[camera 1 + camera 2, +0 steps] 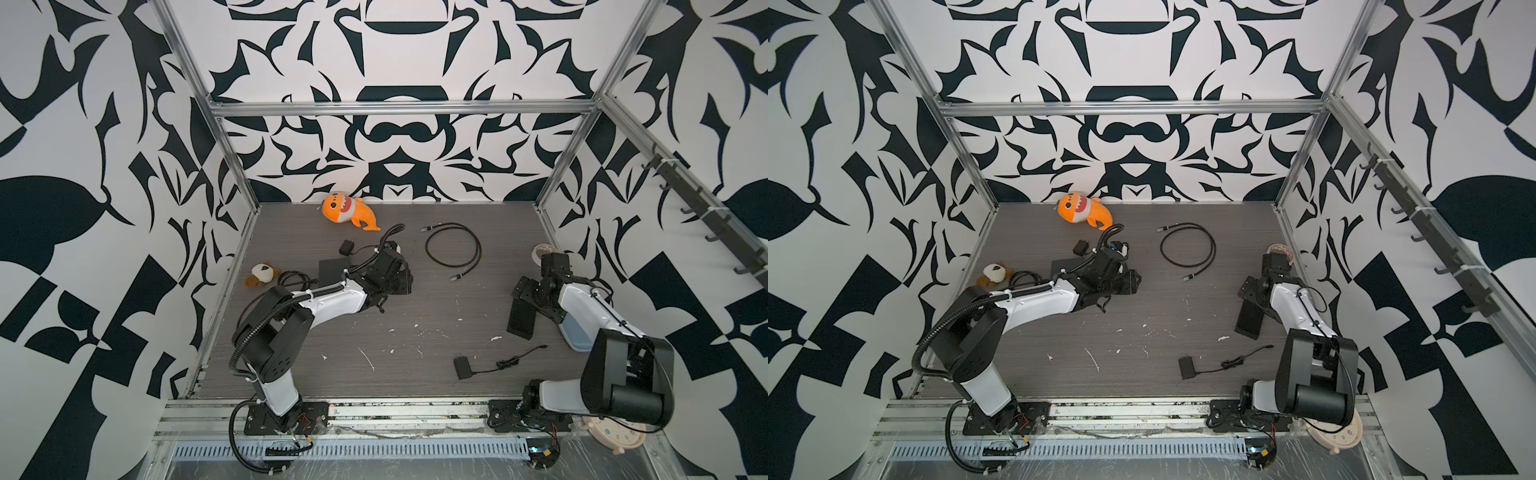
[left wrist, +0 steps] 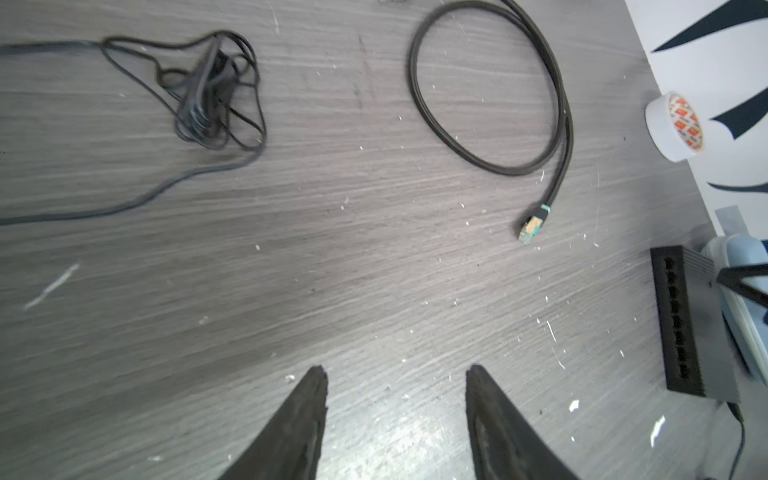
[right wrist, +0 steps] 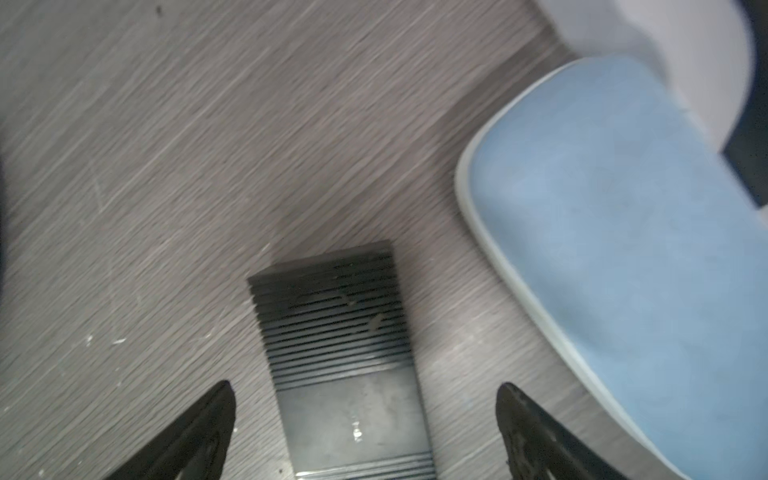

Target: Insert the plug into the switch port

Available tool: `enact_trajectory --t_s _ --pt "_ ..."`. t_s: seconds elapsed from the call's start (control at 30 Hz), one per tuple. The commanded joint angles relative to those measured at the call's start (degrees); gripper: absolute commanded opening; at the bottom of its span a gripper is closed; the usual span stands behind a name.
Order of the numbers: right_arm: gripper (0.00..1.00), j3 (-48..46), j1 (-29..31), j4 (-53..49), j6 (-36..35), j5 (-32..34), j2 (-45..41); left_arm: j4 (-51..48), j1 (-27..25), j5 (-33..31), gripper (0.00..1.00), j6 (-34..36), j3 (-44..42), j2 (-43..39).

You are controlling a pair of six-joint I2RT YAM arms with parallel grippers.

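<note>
Lying nearest, switch (image 3: 340, 332): flat on table (image 2: 374, 270), ports look empty.
Right gripper (image 3: 365, 385): above switch, jaws wide apart, holding nothing.
Left gripper (image 2: 395, 368): jaws parted, empty.
Plug (image 2: 532, 224): farther off, loose on table, ungrasped.
Progress: nothing inserted; grasp, carry and insertion all remain.

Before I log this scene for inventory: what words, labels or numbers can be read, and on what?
Nothing can be read outright.
Tape roll: red-orange printed labels on the core, too blurred.
Switch: small white mark on top, illegible.
Pink clock: dial marks too small.
</note>
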Motion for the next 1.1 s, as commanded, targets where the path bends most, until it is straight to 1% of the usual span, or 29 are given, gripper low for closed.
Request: enact_trajectory --t_s 0.0,0.2,0.37,0.43,0.53,0.63,0.77,0.83,0.9,1.0,1.07 --pt "1.00 0.2 -0.4 -0.6 1.8 4.3 -1.4 -3.1 -0.8 0.3 0.57 0.0 1.5 -0.5" --pt "1.00 -1.9 -0.4 1.6 1.6 2.4 -1.8 -8.3 -0.8 -0.9 0.57 0.1 2.5 -2.7" --pt "1.00 -3.6 -0.4 4.0 1.0 1.9 0.5 -12.3 -0.9 -3.2 0.56 -1.2 2.9 -4.9" --pt "1.00 -4.1 -0.4 5.0 0.7 0.7 1.7 -13.6 -1.3 -4.4 0.56 -1.6 3.3 -5.4" --pt "0.98 -5.3 -0.3 7.1 -0.1 -3.4 2.3 -15.9 -2.2 -6.2 0.56 -1.8 4.8 -5.5" --pt "0.95 -6.0 -0.4 8.5 -0.6 -7.9 2.6 -17.4 -3.4 -7.5 0.56 -1.8 7.3 -4.3" --pt "0.90 -5.6 -0.3 9.8 0.3 -13.7 4.0 -19.7 -5.2 -7.9 0.56 -0.8 12.6 -0.5" --pt "0.89 -5.7 -0.3 10.4 0.7 -14.7 4.6 -20.7 -5.8 -7.8 0.56 0.1 15.2 1.4" --pt "0.85 -5.7 -0.3 10.7 0.7 -16.1 5.1 -21.3 -6.0 -7.7 0.56 1.0 16.8 2.9" --pt "0.80 -5.8 0.2 11.4 1.1 -18.7 4.8 -19.7 -6.0 -7.5 0.56 1.4 17.1 4.7" --pt "0.78 -6.2 1.1 12.4 2.3 -20.0 4.2 -18.0 -6.0 -7.3 0.56 1.1 17.1 5.4"
